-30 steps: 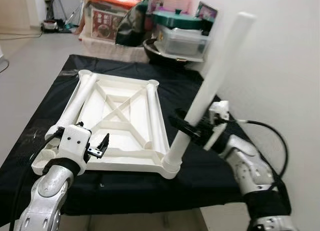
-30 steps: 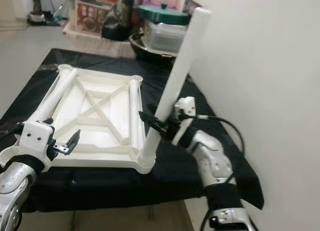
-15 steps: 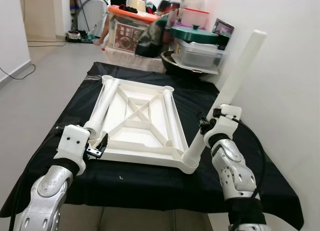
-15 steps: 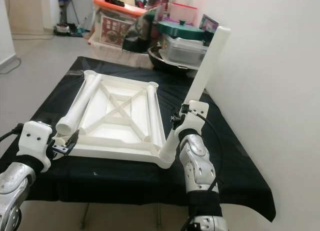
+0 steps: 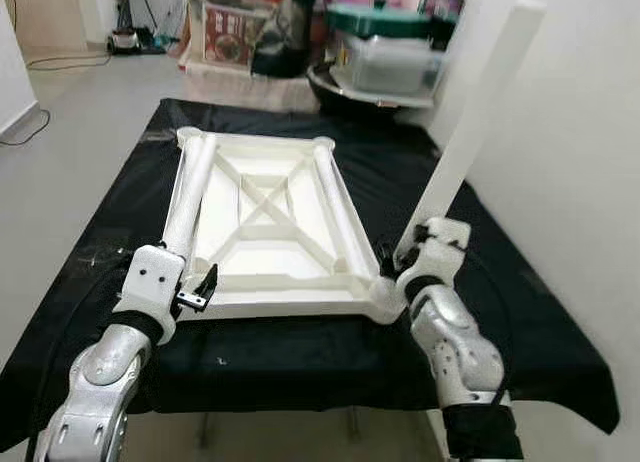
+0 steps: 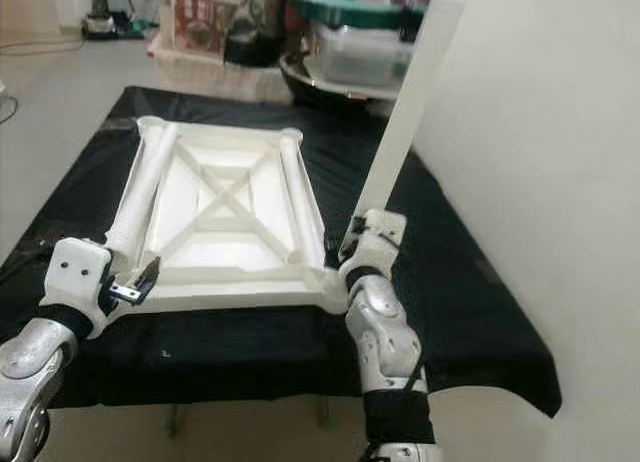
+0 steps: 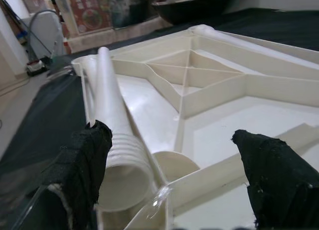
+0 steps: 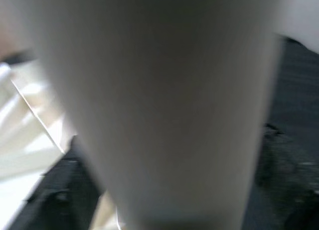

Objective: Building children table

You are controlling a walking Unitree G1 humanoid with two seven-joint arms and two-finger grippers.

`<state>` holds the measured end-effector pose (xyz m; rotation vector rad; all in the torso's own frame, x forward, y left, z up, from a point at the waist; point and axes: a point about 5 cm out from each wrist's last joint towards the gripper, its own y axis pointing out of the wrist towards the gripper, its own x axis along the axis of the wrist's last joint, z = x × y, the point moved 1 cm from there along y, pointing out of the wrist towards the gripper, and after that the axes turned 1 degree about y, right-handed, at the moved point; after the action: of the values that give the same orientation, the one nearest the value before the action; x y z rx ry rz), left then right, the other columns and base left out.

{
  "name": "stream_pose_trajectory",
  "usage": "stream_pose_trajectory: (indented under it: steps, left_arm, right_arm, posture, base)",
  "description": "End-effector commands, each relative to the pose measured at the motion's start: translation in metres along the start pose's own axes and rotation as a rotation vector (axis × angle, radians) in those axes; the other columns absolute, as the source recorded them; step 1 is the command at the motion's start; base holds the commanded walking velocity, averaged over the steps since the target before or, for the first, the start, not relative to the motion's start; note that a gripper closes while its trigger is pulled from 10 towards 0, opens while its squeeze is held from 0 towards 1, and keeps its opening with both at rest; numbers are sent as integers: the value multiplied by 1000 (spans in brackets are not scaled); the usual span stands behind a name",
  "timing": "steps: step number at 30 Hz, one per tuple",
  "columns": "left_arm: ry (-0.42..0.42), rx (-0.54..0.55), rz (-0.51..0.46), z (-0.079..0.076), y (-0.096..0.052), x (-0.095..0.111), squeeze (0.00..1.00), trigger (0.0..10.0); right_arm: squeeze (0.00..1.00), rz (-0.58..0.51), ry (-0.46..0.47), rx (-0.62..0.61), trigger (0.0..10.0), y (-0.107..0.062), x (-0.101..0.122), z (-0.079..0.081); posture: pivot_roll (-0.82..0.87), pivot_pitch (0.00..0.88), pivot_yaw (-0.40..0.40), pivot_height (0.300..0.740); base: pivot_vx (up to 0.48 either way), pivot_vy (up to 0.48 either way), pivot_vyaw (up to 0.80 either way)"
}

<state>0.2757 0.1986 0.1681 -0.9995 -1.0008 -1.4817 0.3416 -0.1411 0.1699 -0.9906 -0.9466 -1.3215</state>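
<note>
While I have my right claw open around the upright leg (image 5: 470, 132), low on its shaft, its foot sits in the near right corner socket of the upturned tabletop (image 5: 262, 227) just below the claw, and the leg tilts a little away from me, so I judge it entered but perhaps not yet screwed home. The claw's fingers are hidden behind the wrist in the head views, but the right wrist view has the white shaft (image 8: 164, 105) pressed close up, with the fingers standing open on either side of it. Across the near edge from that claw, my left claw (image 5: 205, 287) hovers wide open and empty at the near left corner, with the threaded end of a loose leg (image 7: 117, 150) lying just ahead of its fingertips (image 7: 84, 155). Beyond it, another loose leg (image 5: 335, 202) lies along the tabletop's right rail. The tabletop rests on the black-covered bench (image 5: 110, 232). By my count one leg is started, and at least two wait.
</note>
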Motion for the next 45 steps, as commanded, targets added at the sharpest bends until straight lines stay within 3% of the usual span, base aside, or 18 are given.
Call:
stream_pose_trajectory:
  steps: [1,6,10,13,14,15,16,17,21,24,31,32,36,37,42,44,45]
  left_arm:
    - [10,-11,-1,-2,1,0,0,10000]
    - [17,-17,-6,-1,3,1,0,10000]
    - [18,-16,-7,-1,4,1,0,10000]
    - [21,-19,-8,-1,5,0,0,10000]
    - [21,-19,-8,-1,5,0,0,10000]
    - [20,-21,-9,-1,5,0,0,10000]
    - [20,-21,-9,-1,5,0,0,10000]
    - [20,-23,-10,-2,5,0,0,10000]
    - [21,-26,-10,-2,7,-1,0,10000]
    - [21,-26,-9,-2,8,-2,0,10000]
    - [18,-34,-11,-6,10,-3,0,10000]
    - [19,-35,-12,-6,10,-2,0,10000]
    - [21,-35,-13,-5,11,-2,0,10000]
    - [23,-34,-12,-4,11,-3,0,10000]
    - [27,-31,-14,-3,10,-3,0,10000]
    - [24,-33,-17,-5,9,-2,0,10000]
    - [24,-33,-17,-5,9,-2,0,10000]
  right_arm:
    - [1000,-78,28,39,10000,-1,18,3]
    - [1000,-153,51,149,10000,-4,40,4]
    - [1000,-168,51,179,10000,-5,46,5]
    - [1000,-180,-18,410,10000,-7,68,6]
    - [1000,-180,-18,410,10000,-7,68,6]
    - [463,-145,-52,494,10000,-5,70,1]
    - [463,-145,-52,494,10000,-5,70,1]
    - [0,-120,-69,542,10000,-4,71,-3]
    - [0,-3,-153,639,10000,15,80,-43]
    - [0,34,-171,672,10000,19,84,-52]
    - [0,86,-204,713,10000,32,86,-54]
    - [0,85,-207,719,9216,35,88,-53]
    - [0,84,-208,728,9216,37,90,-52]
    - [0,88,-204,726,0,38,89,-53]
    - [0,106,-157,666,0,43,77,-63]
    - [0,108,-197,529,0,47,66,-71]
    - [0,108,-197,529,0,47,66,-71]
  posture:
    - [103,0,-153,740]
    - [94,0,-148,740]
    - [94,0,-148,740]
    - [94,0,-150,740]
    - [94,0,-150,740]
    - [94,0,-151,740]
    - [94,0,-151,740]
    - [94,0,-151,740]
    - [96,0,-155,740]
    - [96,0,-155,740]
    - [106,0,-161,740]
    - [110,0,-163,740]
    - [110,0,-163,740]
    - [115,0,-167,740]
    - [119,0,-172,740]
    - [120,0,-173,740]
    - [120,0,-173,740]
  base:
    - [0,0,0]
    - [0,0,0]
    - [0,0,0]
    - [0,0,0]
    - [0,0,0]
    - [0,0,0]
    - [0,0,0]
    - [0,0,0]
    - [0,0,0]
    - [0,0,0]
    - [0,0,0]
    - [0,0,0]
    - [0,0,0]
    - [0,0,0]
    - [0,0,0]
    - [0,0,0]
    - [0,0,0]
